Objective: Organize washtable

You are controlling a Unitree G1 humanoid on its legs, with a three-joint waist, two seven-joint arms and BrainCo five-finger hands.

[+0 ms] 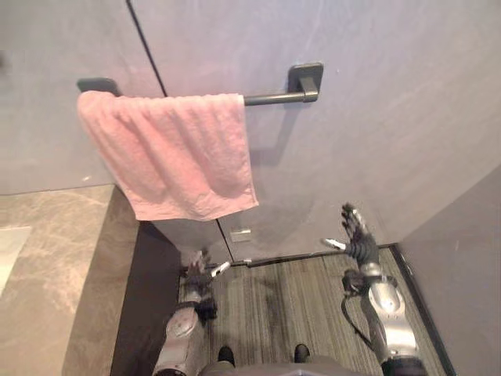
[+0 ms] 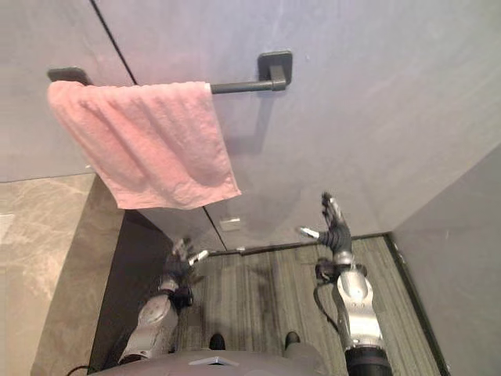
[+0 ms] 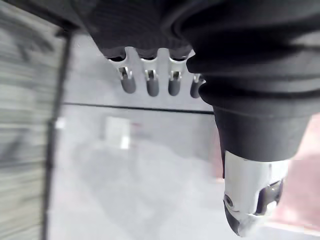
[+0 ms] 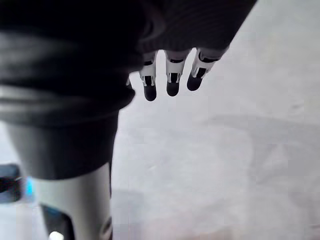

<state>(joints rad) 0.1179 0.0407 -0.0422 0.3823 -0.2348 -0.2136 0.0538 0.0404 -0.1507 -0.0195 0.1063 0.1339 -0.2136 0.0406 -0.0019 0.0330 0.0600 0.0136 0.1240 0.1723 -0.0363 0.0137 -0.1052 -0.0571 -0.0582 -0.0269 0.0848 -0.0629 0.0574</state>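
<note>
A pale grey wall (image 1: 376,117) made of panels takes up most of the head views, with a thin dark seam running down it. At the robot's left lies a brown marbled tabletop (image 1: 47,266), its dark side panel (image 1: 145,298) dropping to a striped grey floor (image 1: 290,305).

A pink towel (image 1: 176,153) is draped over a dark towel bar (image 1: 278,98) fixed to the wall. It covers the bar's left part and hangs in soft folds, while the right end of the bar and its bracket are bare.

The right robot hand (image 1: 356,239) is raised near the wall, well below the bar, with its fingers straight and spread and its thumb out to the side, holding nothing. The left robot hand (image 1: 200,272) sits lower, near the dark panel, with relaxed fingers apart from the thumb, also empty.

A small pale plate (image 1: 240,234) is set on the wall below the towel.
</note>
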